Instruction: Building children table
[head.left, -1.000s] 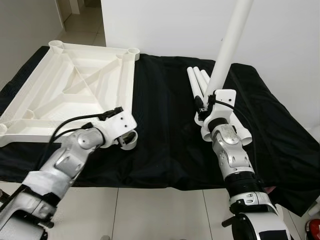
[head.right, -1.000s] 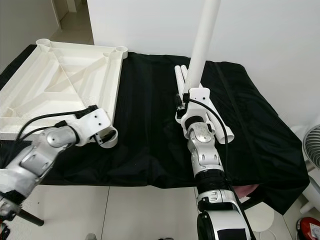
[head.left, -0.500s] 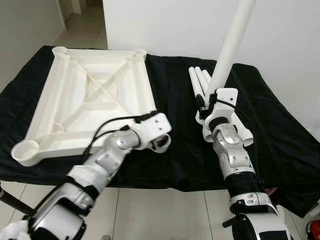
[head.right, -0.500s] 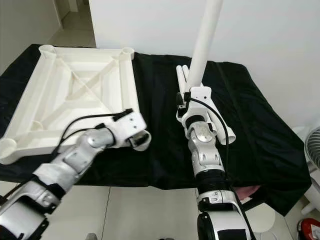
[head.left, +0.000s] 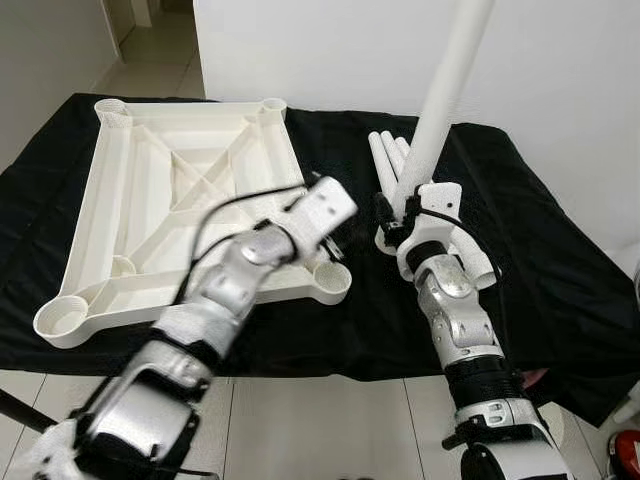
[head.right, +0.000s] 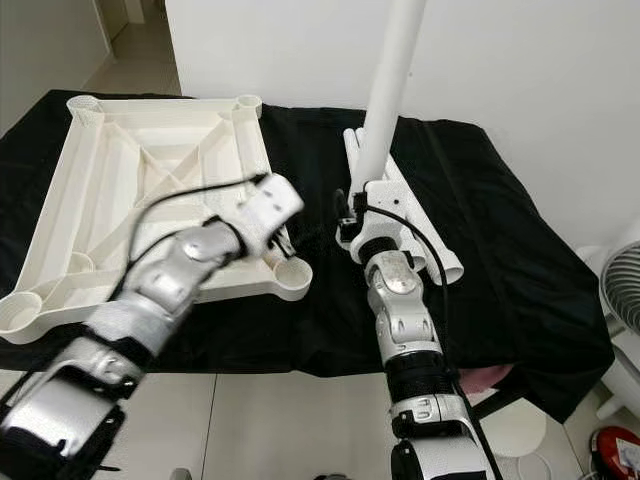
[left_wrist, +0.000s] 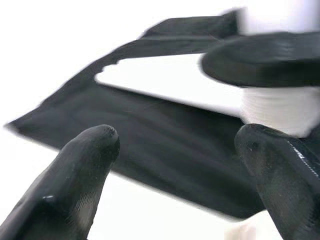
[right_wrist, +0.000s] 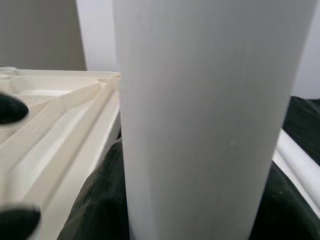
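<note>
On the black-draped surface (head.left: 330, 330), left claw (head.left: 335, 238), apparently open, had dragged tabletop (head.left: 180, 215) toward right claw (head.left: 405, 215) gripping upright leg (head.left: 440, 95), readying insertion.

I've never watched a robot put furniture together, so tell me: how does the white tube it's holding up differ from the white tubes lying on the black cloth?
The held tube stands nearly upright, gripped near its lower end by the right tool; the spare tubes lie flat on the black cloth. The held tube is alone and runs out past the top of the picture; the spare tubes lie side by side in a bunch. All are plain white round tubes.
</note>
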